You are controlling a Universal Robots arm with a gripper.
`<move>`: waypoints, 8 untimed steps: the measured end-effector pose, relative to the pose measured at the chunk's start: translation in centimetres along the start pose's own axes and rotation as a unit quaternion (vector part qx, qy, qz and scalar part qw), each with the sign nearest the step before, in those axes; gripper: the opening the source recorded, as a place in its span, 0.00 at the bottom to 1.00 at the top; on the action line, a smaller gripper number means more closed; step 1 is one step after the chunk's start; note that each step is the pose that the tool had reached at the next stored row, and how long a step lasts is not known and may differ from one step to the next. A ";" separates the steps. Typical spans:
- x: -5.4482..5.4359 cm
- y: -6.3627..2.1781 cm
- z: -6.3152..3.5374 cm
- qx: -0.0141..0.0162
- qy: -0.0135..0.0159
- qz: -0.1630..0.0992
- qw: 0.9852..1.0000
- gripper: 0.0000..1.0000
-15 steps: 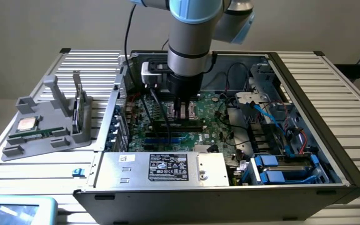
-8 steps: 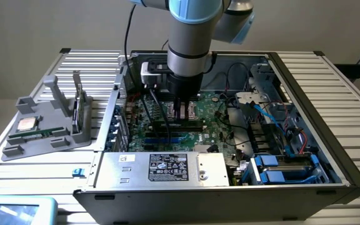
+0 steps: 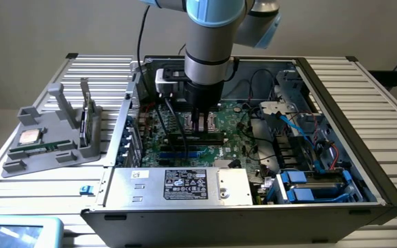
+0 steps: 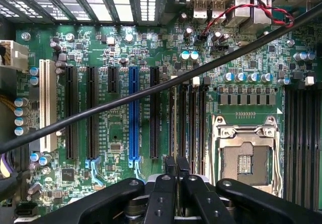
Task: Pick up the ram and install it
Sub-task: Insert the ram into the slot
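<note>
1. Arm position. We see the arm reaching down into the open computer case (image 3: 336, 98), which lies on the slatted table (image 3: 33, 188). The gripper (image 3: 198, 128) hangs over the motherboard (image 3: 237, 132), just behind the metal power supply box (image 3: 178, 185).

2. Tool state. In the wrist view the gripper (image 4: 176, 164) shows its two dark fingers (image 4: 169, 166) drawn narrow, almost touching. We cannot tell whether anything thin is clamped between them; no green edge is visible there.

3. Tool location. The fingertips sit directly above the bank of black memory slots (image 4: 194, 118). This bank lies between the blue expansion slot (image 4: 133, 113) and the open processor socket (image 4: 246, 156). We cannot tell whether the tips touch a slot. A black cable (image 4: 151, 90) crosses the wrist view diagonally, above the board.

4. Task part. On the exterior view's left, close beside the case, stands a grey fixture (image 3: 19, 168). A ram (image 3: 41, 149) rests along the fixture's near side, on its long edge, green with dark chips. A square silver processor chip (image 3: 29, 137) lies flat just behind it. A thin upright piece (image 3: 85, 111) stands at the fixture's case-side end; we cannot identify it.
</note>
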State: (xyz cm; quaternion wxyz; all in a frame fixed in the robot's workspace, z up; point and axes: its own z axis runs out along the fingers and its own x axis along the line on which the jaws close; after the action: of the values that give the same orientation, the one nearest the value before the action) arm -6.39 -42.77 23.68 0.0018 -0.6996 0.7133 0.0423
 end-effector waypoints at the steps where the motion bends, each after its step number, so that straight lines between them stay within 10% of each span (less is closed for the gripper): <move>1: 0.0 0.00 0.00 0.000 0.000 0.000 1.000 0.11; 8: 0.0 0.18 0.01 0.000 0.000 0.000 1.000 0.11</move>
State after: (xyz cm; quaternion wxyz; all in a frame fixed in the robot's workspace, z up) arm -6.57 -42.77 23.68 0.0019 -0.6993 0.7136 0.0423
